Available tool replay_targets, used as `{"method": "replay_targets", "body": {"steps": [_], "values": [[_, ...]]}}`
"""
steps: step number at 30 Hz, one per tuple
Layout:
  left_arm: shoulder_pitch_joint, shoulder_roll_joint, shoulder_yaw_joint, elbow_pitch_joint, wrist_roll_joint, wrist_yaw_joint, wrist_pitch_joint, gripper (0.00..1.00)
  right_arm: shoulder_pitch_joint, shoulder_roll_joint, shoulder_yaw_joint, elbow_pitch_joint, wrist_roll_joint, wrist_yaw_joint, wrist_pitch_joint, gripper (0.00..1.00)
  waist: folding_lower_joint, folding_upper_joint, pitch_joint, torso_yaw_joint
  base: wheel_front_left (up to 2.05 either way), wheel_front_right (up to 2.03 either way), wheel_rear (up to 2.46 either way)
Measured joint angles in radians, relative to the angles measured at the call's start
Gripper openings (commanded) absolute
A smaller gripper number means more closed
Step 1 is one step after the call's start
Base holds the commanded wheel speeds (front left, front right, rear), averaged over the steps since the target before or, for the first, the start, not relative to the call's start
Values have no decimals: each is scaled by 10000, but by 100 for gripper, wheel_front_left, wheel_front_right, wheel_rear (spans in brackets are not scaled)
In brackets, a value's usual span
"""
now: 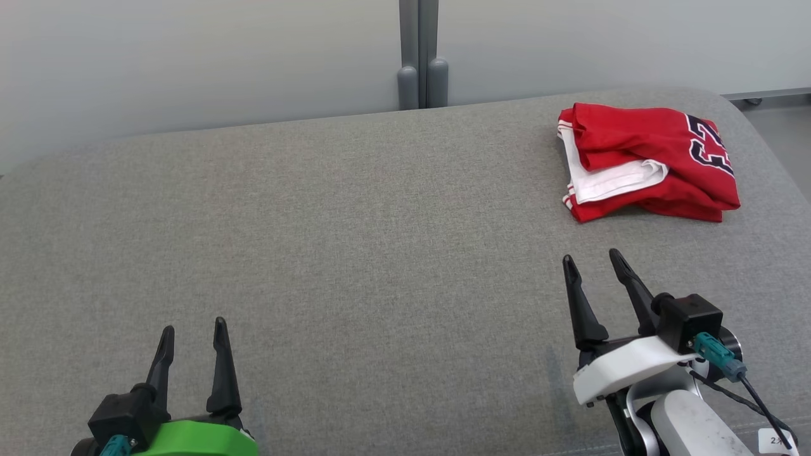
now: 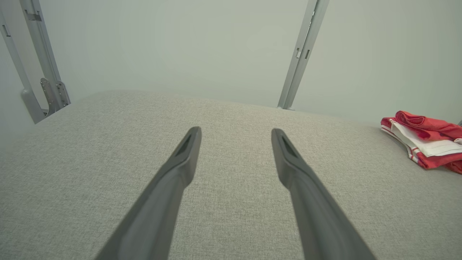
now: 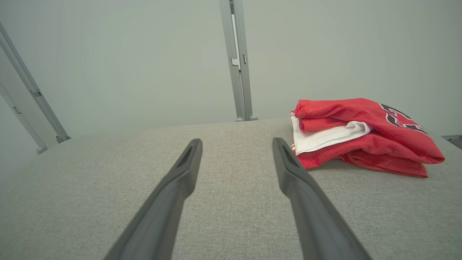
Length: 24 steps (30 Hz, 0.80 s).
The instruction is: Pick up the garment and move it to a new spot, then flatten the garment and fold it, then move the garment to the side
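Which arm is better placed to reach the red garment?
Right, probably. The right claw is open, just short of the red garment; the left claw, also open, sits far to the left.

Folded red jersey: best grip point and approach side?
Grip the loosely folded red-and-white fabric jersey at its near-left corner, where folded layers stack thick. Approach from the robot's side with the open right pincer, which sits before that edge; the stacked hem offers bulk to pinch.
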Motion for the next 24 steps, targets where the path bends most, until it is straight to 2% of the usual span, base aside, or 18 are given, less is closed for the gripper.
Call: {"method": "replay_targets", "body": {"steps": [23, 24], "values": [[-1, -12, -21, 42, 134, 0, 0, 100, 204, 219, -130, -142, -245, 0, 0, 100, 0, 0, 147, 176, 0, 0, 0], [0, -19, -19, 92, 132, -4, 6, 0, 207, 224, -119, -88, -240, 10, 2, 0, 0, 0, 148, 178, 0, 0, 0]]}}
